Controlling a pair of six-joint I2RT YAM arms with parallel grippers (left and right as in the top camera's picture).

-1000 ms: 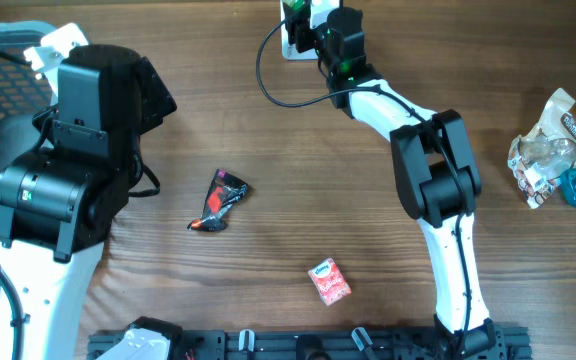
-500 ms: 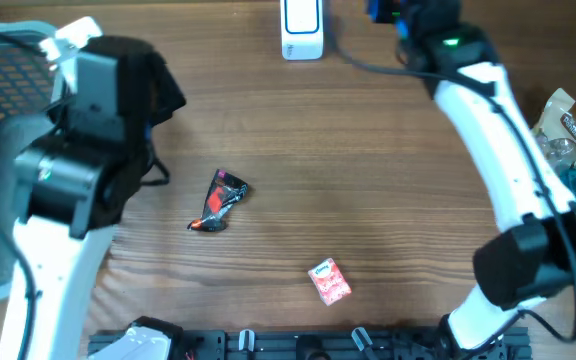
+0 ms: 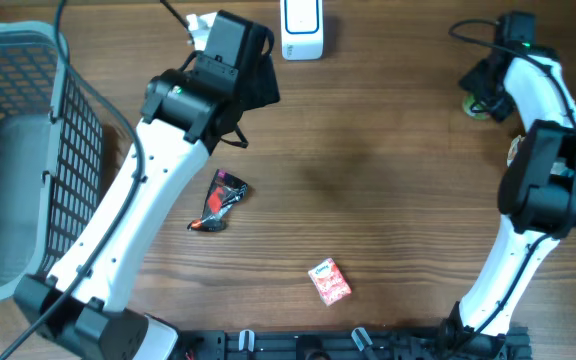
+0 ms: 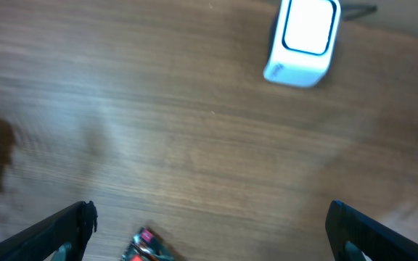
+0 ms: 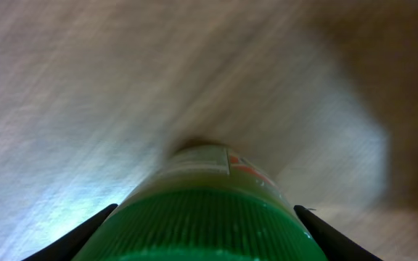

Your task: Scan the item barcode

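Gripping bottle (image 5: 209, 165) in right gripper (image 5: 205, 235) near desk's (image 3: 368, 180) far right corner, long axis along the fingers. Already been at scanner (image 3: 300, 25); needs setting down here. With left gripper (image 4: 210, 216) wide open, empty, nearer scanner.

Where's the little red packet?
In the overhead view, the little red packet lies near the bottom edge, about the middle. It sits alone, below and to the right of the dark crumpled wrapper.
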